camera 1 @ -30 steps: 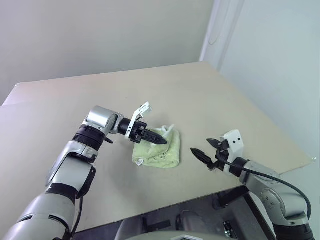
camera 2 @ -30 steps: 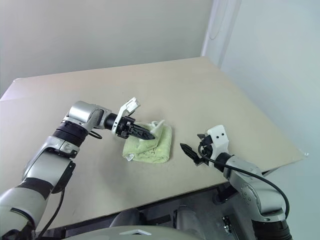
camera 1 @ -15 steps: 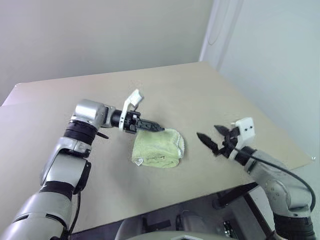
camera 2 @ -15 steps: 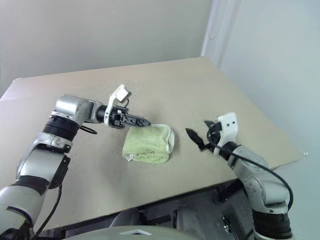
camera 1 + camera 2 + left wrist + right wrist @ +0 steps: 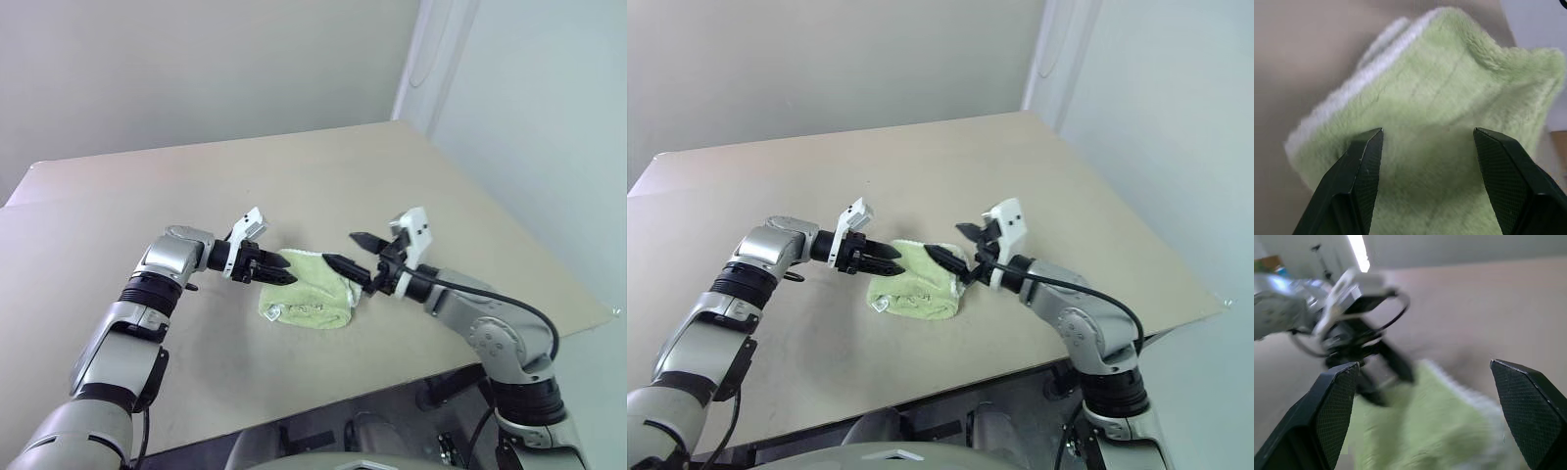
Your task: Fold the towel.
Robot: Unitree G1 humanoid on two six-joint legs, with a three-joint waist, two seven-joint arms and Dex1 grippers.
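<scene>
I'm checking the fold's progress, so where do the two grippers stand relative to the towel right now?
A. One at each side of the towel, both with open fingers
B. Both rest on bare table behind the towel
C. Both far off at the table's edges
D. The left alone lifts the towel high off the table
A: the left gripper and right gripper flank the folded towel lying on the table, fingers apart.

Left gripper (image 5: 1427, 142) fingers spread apart over rumpled green towel (image 5: 1449, 98); tan table (image 5: 1308, 54) beyond.
</scene>
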